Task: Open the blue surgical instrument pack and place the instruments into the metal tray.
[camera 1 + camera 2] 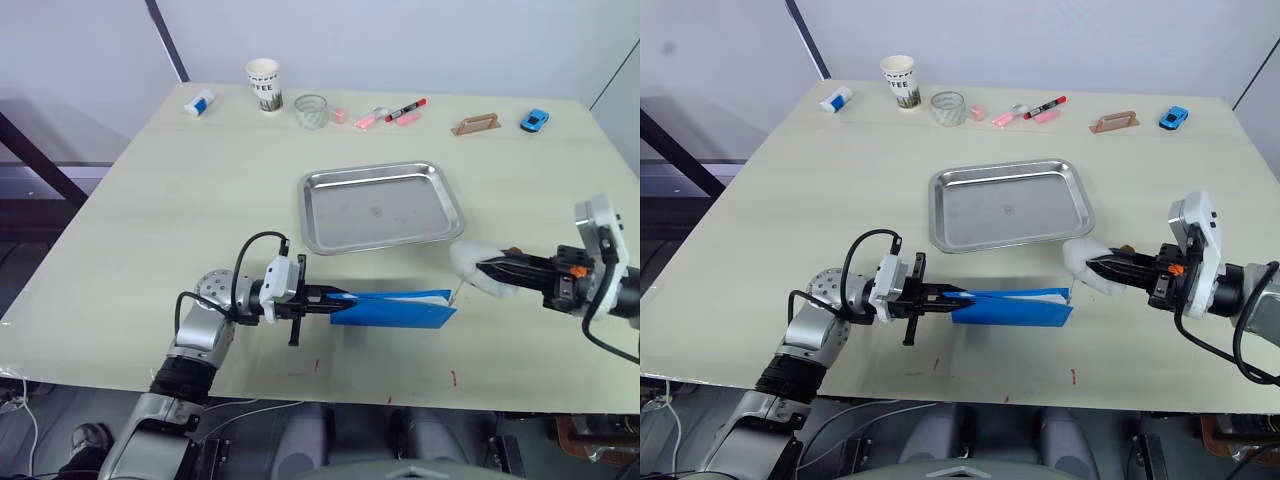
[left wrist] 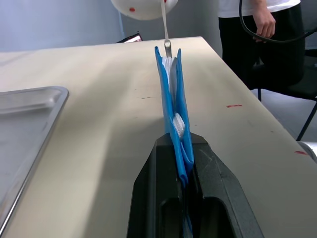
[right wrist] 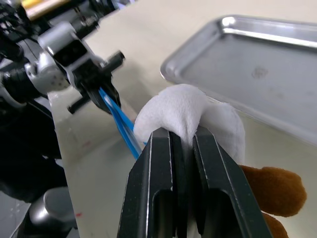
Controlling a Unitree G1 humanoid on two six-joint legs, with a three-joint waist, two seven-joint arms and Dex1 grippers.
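The blue surgical instrument pack (image 1: pixel 395 308) stands on its long edge just in front of the metal tray (image 1: pixel 380 207), slightly parted, pale lining showing between its covers. The tray lies flat, shiny, with nothing in it.

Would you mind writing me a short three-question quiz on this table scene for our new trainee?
1. True or false: the metal tray already holds instruments.
2. Which gripper is shut on the end of the blue pack? A) left B) right C) neither
3. Fill in: the right gripper is shut on a soft ____ object.

Key:
1. False; the tray shows only bare metal.
2. A; the left gripper holds the pack, which stands on edge on the table.
3. White; the white soft object is pinched between the right fingers.
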